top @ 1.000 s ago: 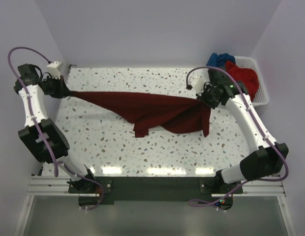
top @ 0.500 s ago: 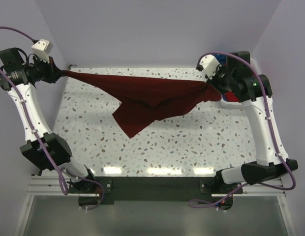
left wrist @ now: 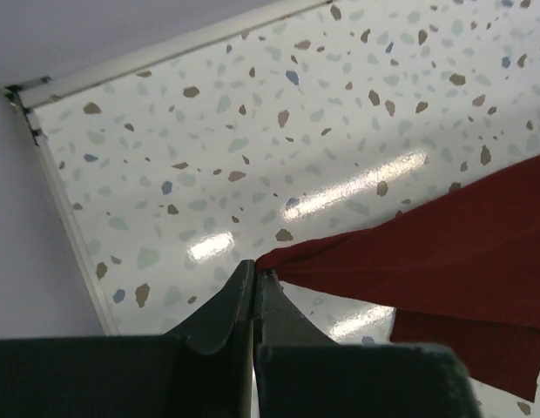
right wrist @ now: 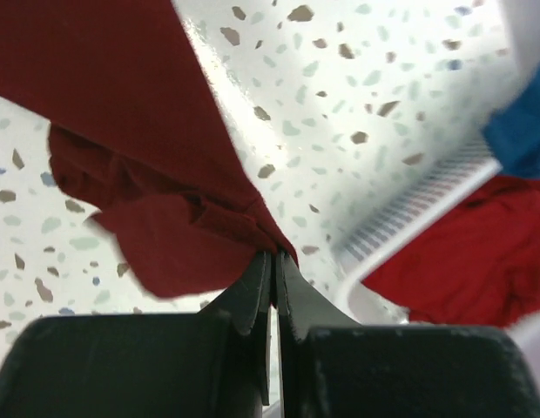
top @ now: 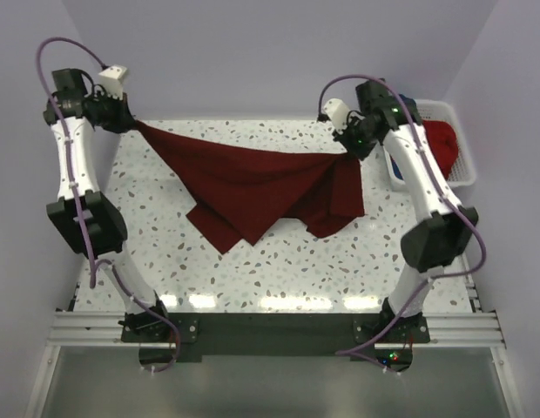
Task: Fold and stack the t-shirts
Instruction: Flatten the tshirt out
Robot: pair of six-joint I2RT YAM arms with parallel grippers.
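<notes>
Maroon shirt [top: 253, 187] is held stretched over table [top: 357, 261] | left gripper [top: 129, 122] pinched tight on one end | right gripper [top: 351, 150] pinched on other

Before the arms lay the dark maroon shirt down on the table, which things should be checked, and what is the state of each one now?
1. Left gripper shut on the maroon shirt: ok.
2. Right gripper shut on its other end: ok.
3. Shirt spread smooth between the grippers: not ok, it sags in folds.
4. Red shirt and blue shirt out of the way in the basket: ok.
5. Which part of the shirt each gripper holds: cannot tell.
</notes>
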